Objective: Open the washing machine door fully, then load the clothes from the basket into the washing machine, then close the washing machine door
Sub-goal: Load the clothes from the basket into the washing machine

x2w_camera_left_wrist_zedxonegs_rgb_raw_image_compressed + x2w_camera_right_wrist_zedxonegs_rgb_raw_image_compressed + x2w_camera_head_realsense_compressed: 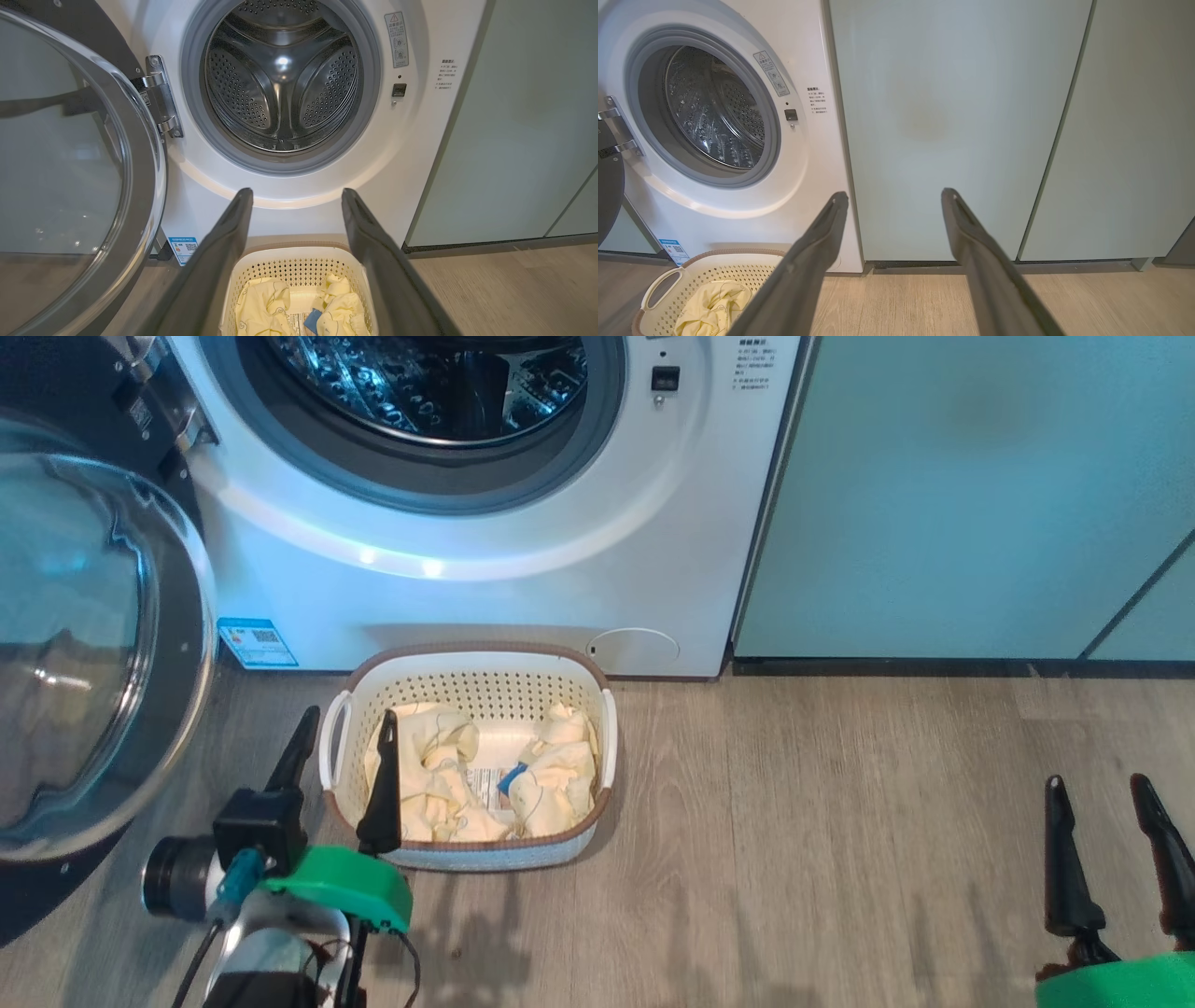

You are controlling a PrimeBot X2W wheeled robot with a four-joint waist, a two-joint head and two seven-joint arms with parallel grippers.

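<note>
The white washing machine (523,569) stands with its round glass door (84,653) swung wide to the left, and its steel drum (282,79) looks bare inside. The cream basket (467,665) sits on the floor before it, holding pale yellow clothes (448,775) with a blue tag. My left gripper (350,719) hangs open over the basket's left side, one finger above the clothes, the other outside the left handle. It holds nothing. My right gripper (1102,784) stands open and unladen far to the right, above the floor.
Pale green cabinet doors (971,495) fill the wall right of the washer. Wood-look floor (822,821) stretches between the basket and my right gripper. The open door's black rim juts out at my left, close to the left arm.
</note>
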